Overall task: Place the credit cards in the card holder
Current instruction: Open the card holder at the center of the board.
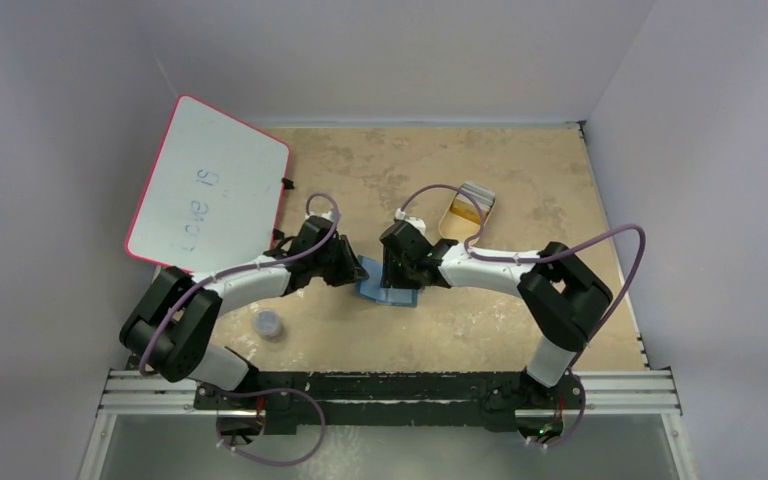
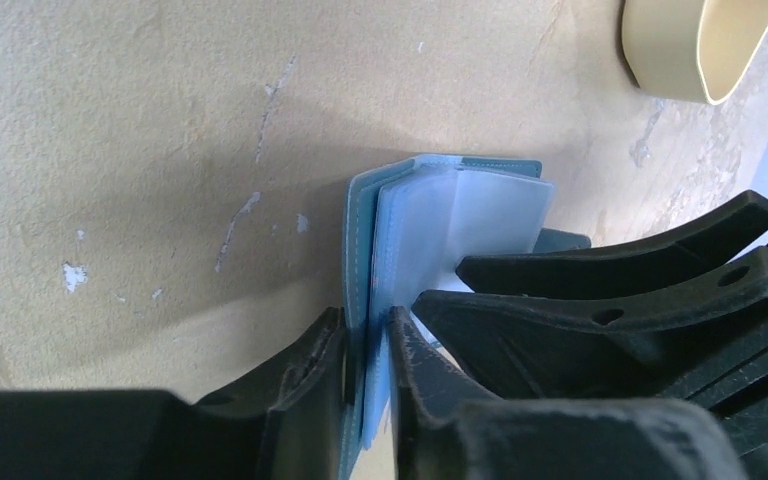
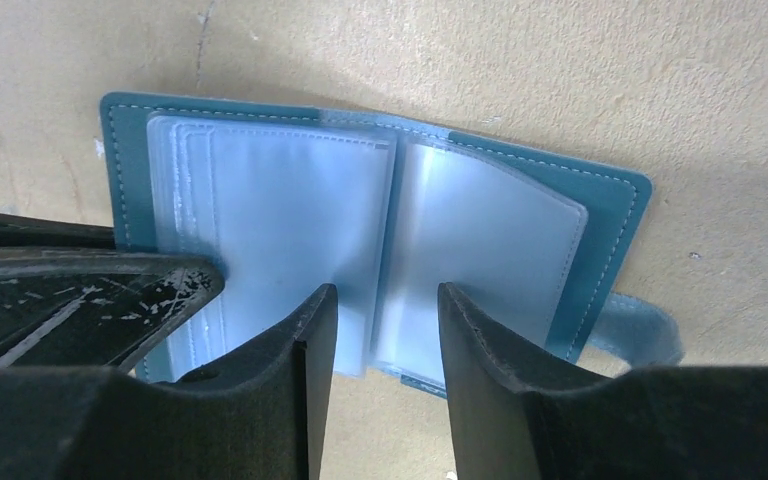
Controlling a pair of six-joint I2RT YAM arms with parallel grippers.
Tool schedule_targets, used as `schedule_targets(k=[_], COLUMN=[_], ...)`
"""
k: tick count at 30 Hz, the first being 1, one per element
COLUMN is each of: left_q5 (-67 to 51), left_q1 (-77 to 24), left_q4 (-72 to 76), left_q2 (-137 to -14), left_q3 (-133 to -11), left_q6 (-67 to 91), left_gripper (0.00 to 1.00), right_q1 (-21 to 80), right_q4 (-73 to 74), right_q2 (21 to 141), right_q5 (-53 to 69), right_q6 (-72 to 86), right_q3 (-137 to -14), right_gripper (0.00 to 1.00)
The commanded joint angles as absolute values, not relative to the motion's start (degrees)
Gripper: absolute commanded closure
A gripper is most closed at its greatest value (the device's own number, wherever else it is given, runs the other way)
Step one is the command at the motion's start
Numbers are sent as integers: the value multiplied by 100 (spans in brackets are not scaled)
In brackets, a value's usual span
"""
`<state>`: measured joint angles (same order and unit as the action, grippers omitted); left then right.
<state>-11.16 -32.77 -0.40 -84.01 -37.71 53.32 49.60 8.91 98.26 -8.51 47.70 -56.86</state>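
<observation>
The blue card holder (image 1: 387, 291) lies open on the table between both grippers, its clear pockets (image 3: 290, 220) facing up. My left gripper (image 2: 365, 325) is slightly open around the holder's left cover (image 2: 360, 250), which stands on edge between its fingers. My right gripper (image 3: 385, 297) hangs open just over the near edge of the pockets, at the fold, with nothing held. Its fingers (image 2: 610, 275) show beside the pockets in the left wrist view. The credit cards (image 1: 468, 208), orange and grey, lie in the beige tray (image 1: 450, 228) behind the right gripper.
A pink-rimmed whiteboard (image 1: 210, 190) leans at the back left. A small round cap (image 1: 268, 323) sits near the left arm. The tray's rim (image 2: 660, 60) shows at the top right of the left wrist view. White walls close in the table.
</observation>
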Motion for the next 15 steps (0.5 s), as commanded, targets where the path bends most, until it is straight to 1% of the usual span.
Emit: schedule_targets(k=[1,4,7,15], left_q5=[-899,-936,-941,-832], left_q1=[-3300,-3305,-3305,-3305], left_q4=[-17,33,78,76], left_q2=[-8319,-8334,-8398,-8649], left_q3=[-3828,-3858,-3874,-3961], left_q6=[5221,5246,5235,5106], left_gripper=[74,65,61,60], right_q1=[4975,4985,4989,4982], right_q4=[1085,938,802,410], right_q2=[9925,9917,9901,9962], right_q5=[-1080,-1029,-910,-629], right_q6=[4716,4679,4628,4522], right_q3=[-5914,-5928,-5913,-5828], right_gripper=[55,55,55,51])
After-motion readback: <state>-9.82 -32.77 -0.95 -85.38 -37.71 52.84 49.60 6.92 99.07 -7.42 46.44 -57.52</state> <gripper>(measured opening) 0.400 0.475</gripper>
